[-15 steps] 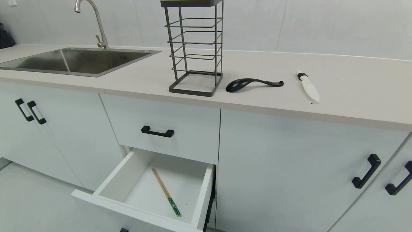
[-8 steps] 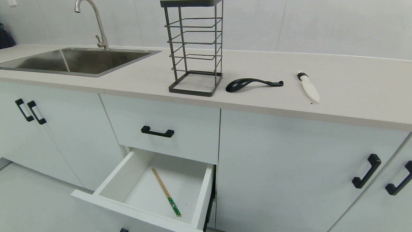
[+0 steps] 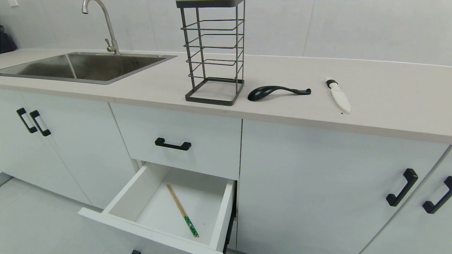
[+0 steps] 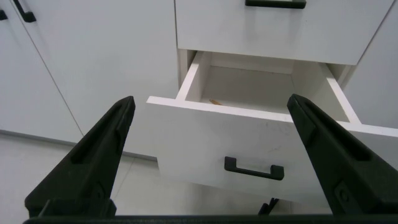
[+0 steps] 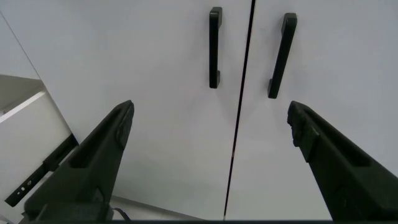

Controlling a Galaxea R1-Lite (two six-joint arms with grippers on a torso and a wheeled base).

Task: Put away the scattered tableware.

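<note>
Both the left pincer (image 4: 211, 102) and the right pincer (image 5: 210, 109) gape wide and hold nothing; the chopsticks (image 3: 182, 211) lie in the open drawer (image 3: 132, 195) right before the left one, but the spoon (image 3: 272, 92) and knife (image 3: 339, 95), far above on the tabletop (image 3: 388, 98), are left to do.

I see a pale countertop (image 3: 388, 91) running along a grey tiled wall (image 3: 335, 24). A steel sink (image 3: 84, 67) is set into its left end, with a curved faucet (image 3: 106, 24) at the back rim. A tall black wire rack (image 3: 214, 53) stands upright near the front edge (right of the sink, well apart from it). Below the rack sits a closed drawer (image 3: 212, 141) with a black handle (image 3: 172, 144). On the right, two white cabinet doors (image 5: 155, 124) meet at a seam, a vertical black handle on each.
</note>
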